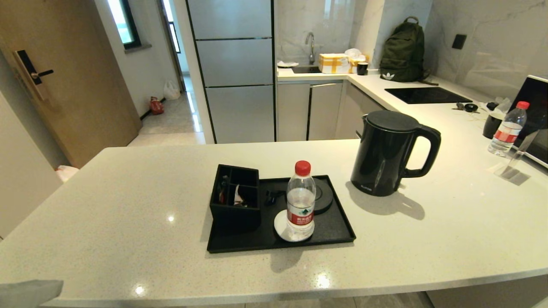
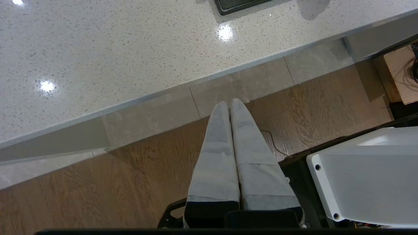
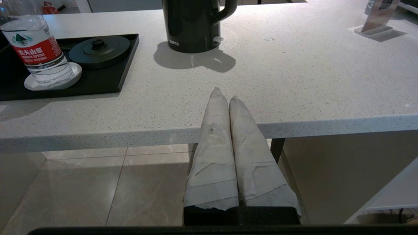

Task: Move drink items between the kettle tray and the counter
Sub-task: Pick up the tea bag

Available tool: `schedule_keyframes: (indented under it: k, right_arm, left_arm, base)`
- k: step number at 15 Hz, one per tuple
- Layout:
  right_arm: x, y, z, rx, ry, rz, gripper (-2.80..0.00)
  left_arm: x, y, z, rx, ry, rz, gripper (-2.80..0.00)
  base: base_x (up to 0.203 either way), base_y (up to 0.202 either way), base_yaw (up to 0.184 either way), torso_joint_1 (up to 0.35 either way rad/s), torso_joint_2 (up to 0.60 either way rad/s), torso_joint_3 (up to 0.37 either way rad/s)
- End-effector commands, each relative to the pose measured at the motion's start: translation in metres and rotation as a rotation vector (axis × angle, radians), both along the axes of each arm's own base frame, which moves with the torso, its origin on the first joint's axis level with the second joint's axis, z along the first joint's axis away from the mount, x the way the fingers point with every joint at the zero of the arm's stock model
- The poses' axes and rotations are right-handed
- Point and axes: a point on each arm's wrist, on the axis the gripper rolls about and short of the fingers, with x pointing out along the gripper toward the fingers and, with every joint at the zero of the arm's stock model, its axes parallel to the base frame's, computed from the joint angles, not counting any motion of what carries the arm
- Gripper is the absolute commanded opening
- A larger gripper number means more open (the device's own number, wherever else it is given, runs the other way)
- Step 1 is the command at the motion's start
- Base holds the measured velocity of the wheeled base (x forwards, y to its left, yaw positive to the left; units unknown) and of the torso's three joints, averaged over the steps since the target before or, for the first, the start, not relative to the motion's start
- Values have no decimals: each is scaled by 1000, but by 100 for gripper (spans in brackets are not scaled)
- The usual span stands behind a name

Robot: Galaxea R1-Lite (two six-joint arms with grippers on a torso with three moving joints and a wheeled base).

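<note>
The black kettle [image 1: 387, 154] stands on the counter [image 1: 128, 214], just right of the kettle tray [image 1: 334, 231], handle to the right. The tray's round base [image 1: 323, 194] is bare. The compartmented box [image 1: 235, 196] sits at the tray's left end, and a small pale sachet [image 1: 238, 198] shows inside it. My left gripper [image 2: 229, 102] is shut and empty, low in front of the counter edge over the floor. My right gripper [image 3: 224, 94] is shut and empty at the counter's front edge, facing the kettle [image 3: 192, 26] and well short of it.
A clear water bottle [image 1: 301, 201] with a red cap stands on a white coaster at the tray's front. A second bottle [image 1: 507, 128], an acrylic stand [image 1: 513, 164] and a microwave [image 1: 537, 119] are at far right. A cooktop [image 1: 421, 95] and a backpack [image 1: 402, 51] lie behind.
</note>
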Motion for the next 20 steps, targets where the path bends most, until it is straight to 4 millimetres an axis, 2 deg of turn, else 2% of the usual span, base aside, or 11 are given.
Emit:
schedule_keyframes:
  k: [1,3,4,6,8,10,13,15,17,20]
  right_arm:
    - [0,0,0,-1,2,0,-280]
    - [0,0,0,-1,2,0,-280]
    - [0,0,0,-1,2,0,-280]
    - [0,0,0,-1,2,0,-280]
    - [0,0,0,-1,2,0,-280]
    - [0,0,0,-1,2,0,-280]
    - [0,0,0,-1,2,-2,-280]
    - [0,0,0,-1,2,-1,-280]
    - [0,0,0,-1,2,0,-280]
    - [0,0,0,-1,2,-2,-280]
  left_arm:
    - [12,-2,1,-31,44,-14,-280]
    - [46,-14,2,-85,157,-56,-280]
    - [73,-24,-3,-102,251,-72,-280]
    - [125,-54,-12,-72,374,-75,-280]
    - [155,-88,-9,-37,381,-82,-280]
    - [160,-99,-7,-30,381,-61,-280]
    - [189,-112,-1,-57,360,20,-280]
    - [203,-116,2,-15,305,133,-280]
    - [210,-118,7,-14,273,191,-280]
    - [216,-125,6,-9,267,174,-280]
  base:
    - [0,0,0,0,0,0]
    - [0,0,0,0,0,0]
    - [0,0,0,0,0,0]
    - [0,0,0,0,0,0]
    - [0,0,0,0,0,0]
    - [0,0,0,0,0,0]
    - [0,0,0,0,0,0]
    - [0,0,0,0,0,0]
    - [0,0,0,0,0,0]
    - [0,0,0,0,0,0]
